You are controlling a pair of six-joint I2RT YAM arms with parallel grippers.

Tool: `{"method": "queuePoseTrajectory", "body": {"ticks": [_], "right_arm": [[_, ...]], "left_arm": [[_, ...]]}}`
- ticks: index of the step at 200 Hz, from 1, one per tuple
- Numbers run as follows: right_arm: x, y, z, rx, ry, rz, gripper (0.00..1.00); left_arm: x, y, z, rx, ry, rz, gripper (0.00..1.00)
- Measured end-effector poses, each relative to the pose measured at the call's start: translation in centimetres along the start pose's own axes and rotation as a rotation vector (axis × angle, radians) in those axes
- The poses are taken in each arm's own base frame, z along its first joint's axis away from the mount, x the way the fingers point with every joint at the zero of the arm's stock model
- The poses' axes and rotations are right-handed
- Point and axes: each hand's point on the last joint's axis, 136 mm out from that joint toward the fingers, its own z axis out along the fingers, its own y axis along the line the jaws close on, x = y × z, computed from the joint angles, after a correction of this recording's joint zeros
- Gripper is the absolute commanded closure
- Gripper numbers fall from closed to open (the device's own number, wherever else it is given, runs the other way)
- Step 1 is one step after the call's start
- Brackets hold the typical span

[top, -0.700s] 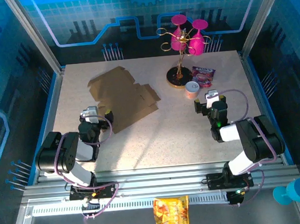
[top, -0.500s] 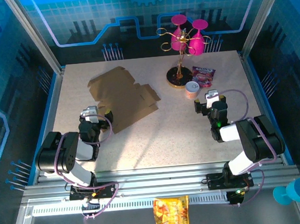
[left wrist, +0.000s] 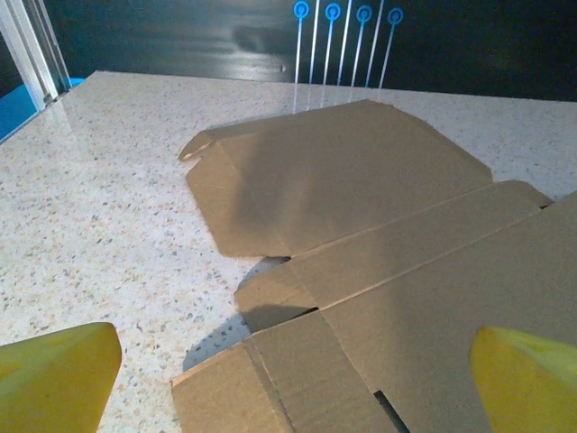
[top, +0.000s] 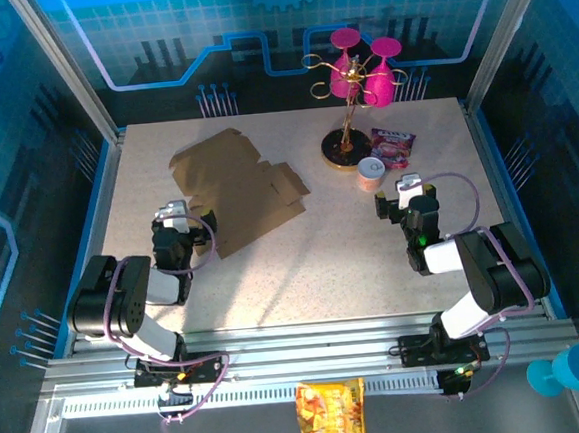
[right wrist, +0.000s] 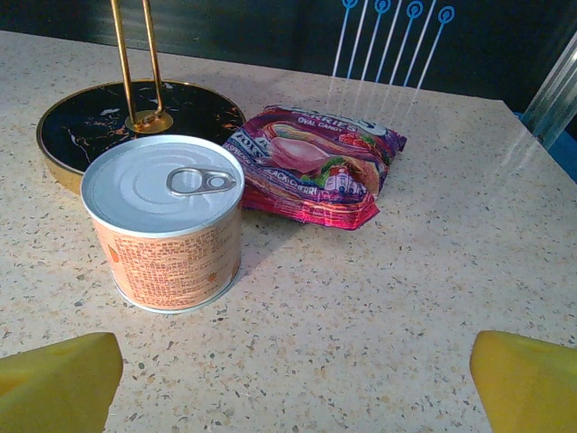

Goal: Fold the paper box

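The left gripper [left wrist: 290, 383] is released: its 2 yellow fingers [left wrist: 54, 374] stand wide apart with nothing clamped between them. The paper box [left wrist: 361, 225] lies flat and unfolded on the table [top: 313, 265], directly ahead of this gripper. Its nearest panel reaches in between the fingers. The right-hand finger sits over cardboard and the left-hand finger over bare table top. Neither finger touches the surface. Further ahead, the large panel of the box runs toward the far edge of the table, and 1 small corner flap at its left end is raised slightly. The right gripper [right wrist: 293, 383] is likewise released, fingers spread over bare table top and grasping nothing. Ahead of it and to its left stands an upright can [right wrist: 167, 221] with a pull-tab lid. Just beyond the can is the round black base of a gold stand [right wrist: 90, 122]. A purple snack packet [right wrist: 315, 167] lies flat just to the right of the can, straight ahead of the gripper. The paper box is well apart from the right gripper, off to its left.
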Motion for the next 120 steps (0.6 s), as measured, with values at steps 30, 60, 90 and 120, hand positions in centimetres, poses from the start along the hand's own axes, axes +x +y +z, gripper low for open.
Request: {"method": "queuePoseTrajectory", "body": {"ticks": [30,60,90,120], "right_arm": [[0.0,0.0,0.0,0.001,-0.001,0.000,0.00],[0.4,0.6,-1.8,-0.004,-0.064,-0.023,0.00],[1.4,2.5,-3.8,-0.037,-0.082,-0.104,0.00],[-4.8,1.3,-5.9,0.060,-0.231,-0.083,0.00]], "left_arm": [[0.0,0.4,0.5,-0.029,0.022,-0.009,0.01],[-0.1,0.9,0.6,-0.060,0.023,-0.022,0.00],[-0.1,1.1,0.0,-0.069,0.001,-0.023,0.01],[-1.7,-1.3,-1.6,-0.056,-0.036,0.047,0.01]]}}
